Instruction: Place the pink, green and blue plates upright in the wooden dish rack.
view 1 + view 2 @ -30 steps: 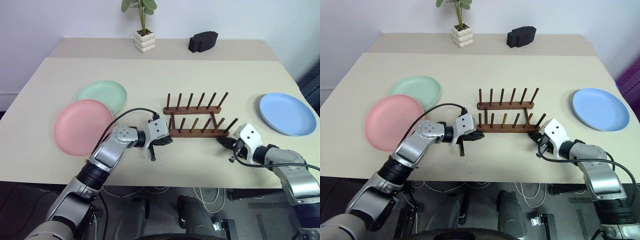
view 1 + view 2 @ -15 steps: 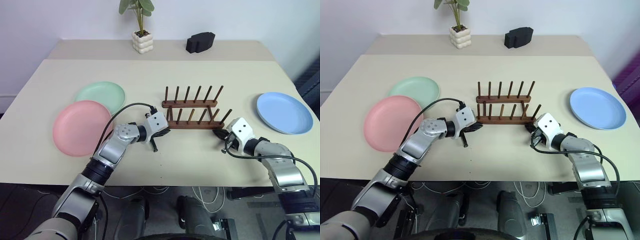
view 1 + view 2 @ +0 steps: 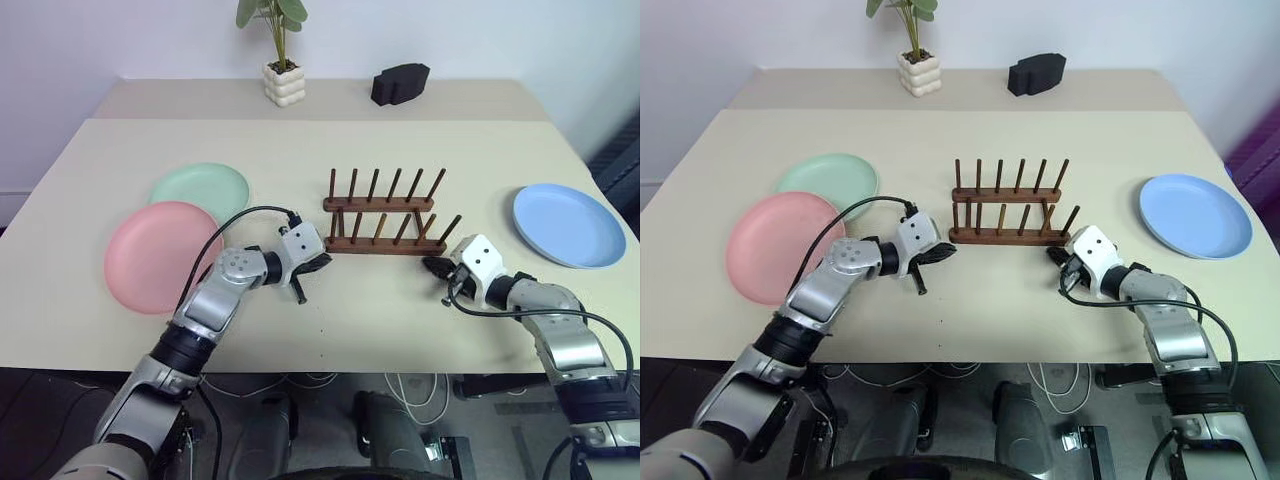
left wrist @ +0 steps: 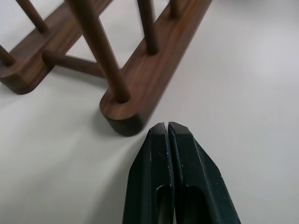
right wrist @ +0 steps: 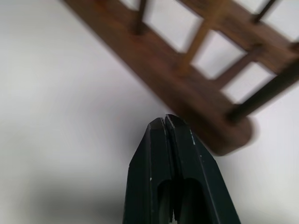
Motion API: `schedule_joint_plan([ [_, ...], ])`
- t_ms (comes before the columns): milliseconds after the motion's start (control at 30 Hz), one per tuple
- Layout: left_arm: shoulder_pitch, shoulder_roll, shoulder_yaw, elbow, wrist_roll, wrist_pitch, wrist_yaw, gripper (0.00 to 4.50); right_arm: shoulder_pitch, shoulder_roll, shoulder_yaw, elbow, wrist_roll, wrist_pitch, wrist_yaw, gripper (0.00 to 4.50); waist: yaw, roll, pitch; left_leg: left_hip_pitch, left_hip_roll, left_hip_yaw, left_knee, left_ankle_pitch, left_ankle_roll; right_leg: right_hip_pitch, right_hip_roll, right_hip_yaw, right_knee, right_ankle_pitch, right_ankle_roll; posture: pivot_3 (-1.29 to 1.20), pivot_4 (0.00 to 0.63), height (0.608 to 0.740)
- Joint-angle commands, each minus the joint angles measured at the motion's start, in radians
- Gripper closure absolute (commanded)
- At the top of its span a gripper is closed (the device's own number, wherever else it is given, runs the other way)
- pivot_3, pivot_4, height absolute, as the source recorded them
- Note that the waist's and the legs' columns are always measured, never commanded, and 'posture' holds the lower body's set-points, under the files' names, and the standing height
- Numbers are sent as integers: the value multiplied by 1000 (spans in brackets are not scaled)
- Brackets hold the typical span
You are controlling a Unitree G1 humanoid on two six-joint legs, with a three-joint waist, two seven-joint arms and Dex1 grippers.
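Wooden dish rack (image 3: pixel 382 222) had shifted farther from the counter's (image 3: pixel 420 150) near edge; closed left fingers (image 4: pixel 167 140) and closed right fingers (image 5: pixel 164 135) sat just beside its ends.

Table (image 3: pixel 300 150): we record a pale beige top with a seam running across it near the far edge, marking off a narrower back strip. We take the table as landmark for what follows.

Plant (image 3: pixel 276 20): green leaves in a white bubbled pot (image 3: pixel 285 83), standing on the table's back strip, left of its middle.

Black object (image 3: pixel 400 83): a dark blocky item on the same strip, right of the pot; we cannot tell what it is.

Wall (image 3: pixel 480 35): plain white, directly behind the table.

Floor (image 3: pixel 330 420): dark, under the table's near edge, with white cables (image 3: pixel 410 385) lying there.

Light: even, soft shadows.
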Motion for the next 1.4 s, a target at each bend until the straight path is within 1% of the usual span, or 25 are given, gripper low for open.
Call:
schedule_joint_plan([
  [33, -18, 5, 148, -110, -114, 25, 17, 3919, 9, -61, -105, -105, 130, 59, 87, 4500, 5, 0, 0, -1, 0, 0, 0, 0, 0, 0, 0, 0, 0, 0, 0, 0, 150, 735],
  [67, -25, 3, 182, -115, -133, 38, 36, 3607, 10, -71, -122, -115, 153, 73, 101, 4500, 6, 0, 0, -1, 0, 0, 1, 0, 0, 0, 0, 0, 0, 0, 0, 0, 150, 735],
  [100, -29, 1, 202, -118, -144, 45, 47, 3146, 10, -77, -132, -120, 166, 82, 109, 4500, 6, 0, 0, 0, 0, -1, 1, 0, 0, 0, 0, 0, 0, -1, -2, 0, 150, 735],
  [133, -43, 1, 256, -128, -176, 61, 72, 2684, -5, -86, -162, -129, 216, 120, 124, 4500, 6, 0, 0, 0, 0, -1, 2, 0, 0, 1, 0, 0, 0, -1, -2, 0, 150, 735],
  [167, -57, 9, 311, -136, -202, 79, 98, 2125, -24, -96, -189, -142, 259, 154, 133, 4255, 6, 0, 0, 0, 0, 0, 2, 0, 0, 1, 0, 0, 0, -1, -2, 0, 150, 735],
  [233, -84, 50, 433, -156, -251, 122, 147, 1145, -77, -118, -220, -177, 321, 202, 148, 3630, -1, -1, 1, 0, 0, 0, 2, 0, 0, 0, 0, 0, 0, -1, -1, 0, 150, 735],
  [300, -91, 107, 533, -171, -280, 163, 187, 116, -129, -121, -213, -211, 331, 209, 140, 2703, -15, -1, 1, 0, 0, -1, 1, 0, 0, -1, 0, 0, 1, 1, 1, 0, 150, 735],
  [333, -90, 126, 559, -176, -290, 177, 199, 0, -145, -119, -207, -221, 332, 211, 134, 2242, -20, -1, 1, 0, 0, -1, 1, 0, 0, -1, 1, -1, 1, 1, 1, 0, 150, 735],
  [467, -41, 236, 678, -201, -290, 263, 268, 0, -204, -104, -169, -283, 342, 222, 128, 356, -18, -1, 1, 0, 0, 0, 0, 0, 1, -1, 1, -1, 1, 0, 2, 0, 150, 735],
  [533, 11, 284, 755, -214, -304, 313, 288, 0, -240, -94, -135, -309, 360, 244, 133, 356, -18, -1, 1, -1, 0, 0, 0, 0, 1, -1, 1, -1, 1, 0, 2, 0, 150, 735],
  [600, 106, 331, 836, -223, -290, 371, 314, 0, -286, -63, -66, -327, 356, 251, 141, 356, -23, -1, 1, -1, 0, 0, 0, 0, 1, -1, 1, -1, 1, 0, 2, 0, 150, 735],
  [667, 186, 344, 902, -252, -306, 437, 343, 0, -322, -28, -6, -333, 351, 254, 150, 356, -25, -1, 1, 0, 1, -1, -1, -1, 1, -2, 1, 0, 1, 0, 2, 0, 150, 735],
  [733, 245, 334, 948, -284, -315, 501, 383, 0, -343, 6, 40, -328, 339, 246, 157, 356, -18, -2, 1, 0, 1, -1, -2, -1, 1, -3, 1, 0, 1, 0, 1, 0, 150, 735],
  [867, 315, 297, 1008, -306, -319, 607, 464, 0, -352, 39, 84, -309, 324, 229, 170, 356, 0, -4, 1, -1, 1, -2, -1, -1, 0, -2, -1, -1, 0, 0, 1, 0, 150, 735],
  [1000, 341, 235, 1056, -324, -367, 687, 508, 0, -350, 50, 107, -285, 298, 204, 184, 356, 6, -5, 1, -1, 0, -2, 0, -1, 0, -2, -2, -1, -1, 0, 0, 0, 150, 735],
  [1200, 396, 181, 1039, -320, -407, 727, 511, 0, -345, 60, 113, -288, 295, 194, 192, 356, 2, -5, 1, -1, 0, -2, -1, -1, 0, -2, -2, -1, 0, -1, -2, 0, 150, 735],
  [1267, 415, 163, 1017, -304, -407, 712, 509, 514, -337, 65, 111, -295, 294, 193, 187, 283, 1, -5, 1, -1, 0, -2, -1, -1, 0, -3, -2, -1, 0, -1, -2, 0, 150, 735],
  [1300, 420, 156, 1011, -292, -404, 703, 511, 875, -333, 66, 111, -297, 293, 193, 185, 283, 1, -5, 1, -1, 0, -2, -1, -1, 0, -3, -2, -1, 0, -1, -2, 0, 150, 735],
  [1400, 420, 142, 1004, -265, -406, 684, 511, 2397, -321, 67, 106, -307, 290, 192, 182, 283, 2, -5, 1, -1, 0, -2, -1, -1, 0, -3, -2, -1, 0, -1, -2, 0, 150, 735],
])
